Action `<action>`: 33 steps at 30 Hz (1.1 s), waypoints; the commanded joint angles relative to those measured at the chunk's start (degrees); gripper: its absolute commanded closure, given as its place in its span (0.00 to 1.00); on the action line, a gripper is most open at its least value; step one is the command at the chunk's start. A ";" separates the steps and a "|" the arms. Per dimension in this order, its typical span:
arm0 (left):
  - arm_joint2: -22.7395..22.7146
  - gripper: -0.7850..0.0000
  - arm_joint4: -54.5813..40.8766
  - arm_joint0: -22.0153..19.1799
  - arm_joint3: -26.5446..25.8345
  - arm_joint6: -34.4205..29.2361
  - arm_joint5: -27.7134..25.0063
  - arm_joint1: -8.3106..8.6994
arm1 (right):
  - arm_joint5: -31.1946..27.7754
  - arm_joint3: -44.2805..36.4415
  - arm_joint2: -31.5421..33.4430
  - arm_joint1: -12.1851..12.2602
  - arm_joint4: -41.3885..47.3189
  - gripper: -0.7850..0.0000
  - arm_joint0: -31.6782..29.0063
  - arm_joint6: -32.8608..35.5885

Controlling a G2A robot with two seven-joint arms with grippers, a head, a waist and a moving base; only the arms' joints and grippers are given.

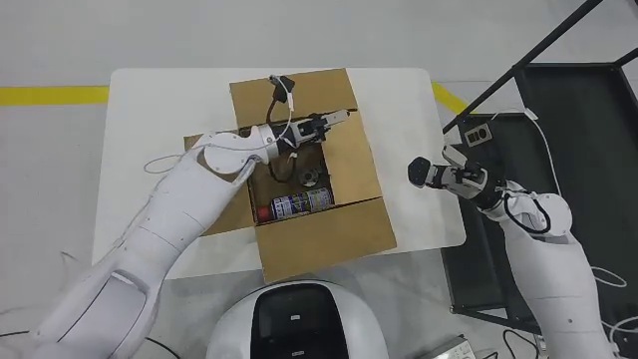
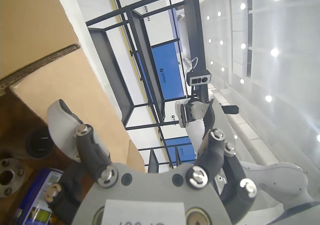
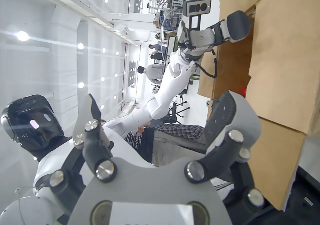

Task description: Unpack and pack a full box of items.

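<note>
Over the open cardboard box (image 1: pixel 324 234) in the middle of the white counter (image 1: pixel 150 120), the left pincer (image 1: pixel 324 123) hangs with its fingers spread wide and nothing between them, above the box's inside near its right wall. Down in the box lie a blue-labelled pack (image 1: pixel 302 202), a black cylinder (image 2: pixel 40 141) and a metal flange (image 2: pixel 7 178). The right pincer (image 1: pixel 439 165) is at the counter's right edge, apart from the box, likewise wide and empty.
</note>
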 commanded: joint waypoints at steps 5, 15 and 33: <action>-0.11 0.00 2.59 0.00 4.41 1.74 -2.46 -0.76 | 1.19 -0.48 -1.25 0.07 -1.24 0.00 -0.48 0.63; -1.06 0.00 6.07 0.89 5.45 4.48 -3.02 -1.39 | 2.74 -2.05 -3.84 0.17 -3.19 0.00 0.92 1.65; -5.78 0.00 13.29 5.40 -1.55 3.41 0.14 0.59 | 4.60 -2.99 -7.16 0.40 -5.55 0.00 2.74 1.45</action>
